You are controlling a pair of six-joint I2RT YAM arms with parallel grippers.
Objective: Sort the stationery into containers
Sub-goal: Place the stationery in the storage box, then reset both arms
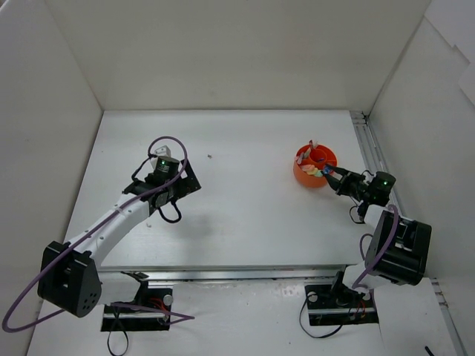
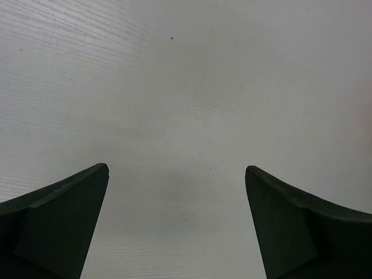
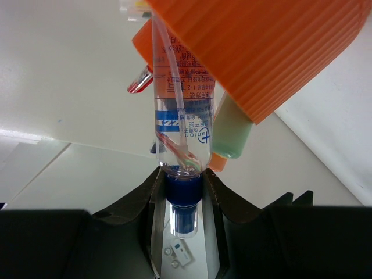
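The right gripper (image 3: 183, 185) is clamped on the blue neck (image 3: 183, 195) of the clear glue bottle. The bottle's body runs straight ahead of the fingers and passes in under the rim of the cup (image 3: 273, 52). Just right of the bottle a green marker (image 3: 232, 136) pokes out of the cup, and a red tip (image 3: 139, 81) shows on the left. The step in hand appears to be setting this bottle into the cup. The next move likely calls for parting the fingers so the bottle drops in, then backing straight out without nudging the cup, which looks light. The left gripper (image 2: 176, 170) hangs wide open with nothing between its fingers, only table (image 2: 174, 70) ahead of it.
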